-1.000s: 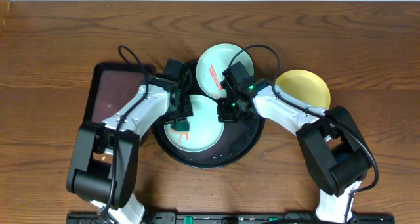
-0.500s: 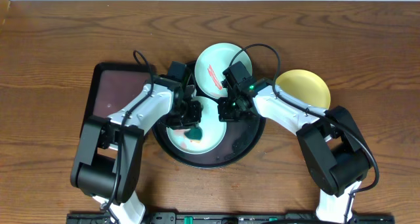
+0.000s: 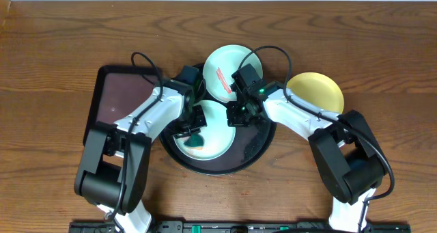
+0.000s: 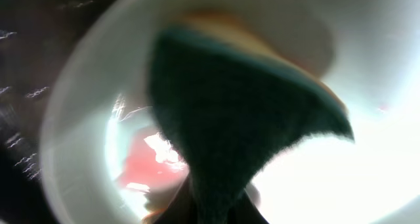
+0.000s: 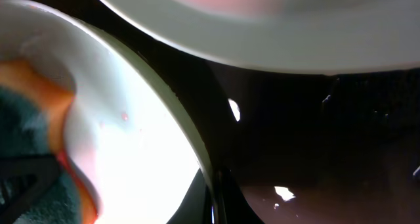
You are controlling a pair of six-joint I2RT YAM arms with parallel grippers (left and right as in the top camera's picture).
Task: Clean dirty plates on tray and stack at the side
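Note:
On the round black tray (image 3: pixel 254 148) lies a pale mint plate (image 3: pixel 217 132). My left gripper (image 3: pixel 190 127) is shut on a green and yellow sponge (image 3: pixel 194 142) that presses on this plate. In the left wrist view the sponge (image 4: pixel 230 112) covers the plate (image 4: pixel 374 60) beside a red smear (image 4: pixel 147 165). My right gripper (image 3: pixel 237 115) is shut on the plate's right rim (image 5: pixel 197 152), one finger on each side. A second mint plate (image 3: pixel 229 69) with a red smear rests at the tray's far rim. The yellow plate (image 3: pixel 315 91) sits on the table to the right of the tray.
A rectangular dark-brown tray (image 3: pixel 119 100) lies on the table left of the black tray, under my left arm. Cables loop above both wrists. Bare wooden table surrounds the trays.
My left gripper has slid the sponge to the right across the near plate and then back towards the lower left. The right gripper and all plates have stayed put.

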